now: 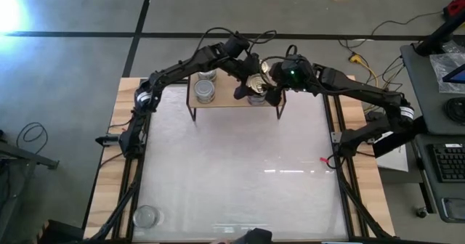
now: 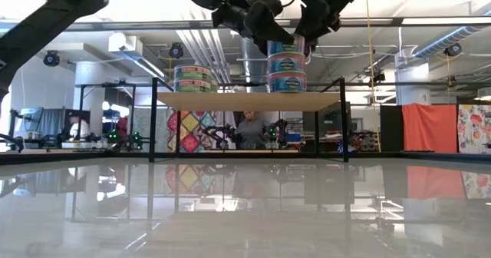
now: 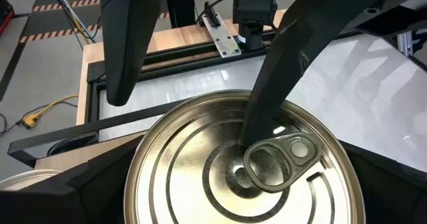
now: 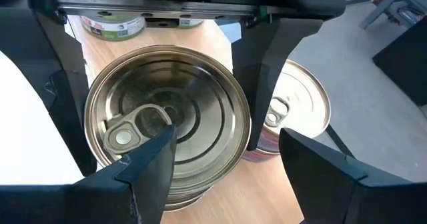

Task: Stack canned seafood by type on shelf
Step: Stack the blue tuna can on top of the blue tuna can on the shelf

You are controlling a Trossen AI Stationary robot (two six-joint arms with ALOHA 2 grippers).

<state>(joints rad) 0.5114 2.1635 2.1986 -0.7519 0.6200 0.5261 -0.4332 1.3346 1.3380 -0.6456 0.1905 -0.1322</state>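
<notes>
At the top gold-lidded round metal tin point(image 4: 167, 127) of a stack, the right tool point(image 1: 270, 83) has its dark fingers point(image 4: 263, 71) partly open, one tip over the lid by the pull tab and the other out past the rim. That stack of blue-labelled tins point(image 2: 287, 62) stands three high on the right part of the low light-wood shelf with thin black wire legs point(image 2: 253, 101); the shelf sits at the far edge of the white table point(image 1: 232, 171). The left tool point(image 1: 243, 73) has its fingers spread wide on either side of the same tin's rim; its wrist view looks down on the gold lid and pull tab point(image 3: 280, 159). A second gold-topped tin point(image 4: 300, 114) stands just beside that stack on the shelf. On the shelf's left part stands a stack of silver-topped, green-labelled tins point(image 1: 205, 91), two high in the low view point(image 2: 192, 79), with another silver top point(image 1: 208, 75) showing just behind it. One more silver-topped tin point(image 1: 145, 216) rests alone at the table's near left corner, well apart from the shelf.
</notes>
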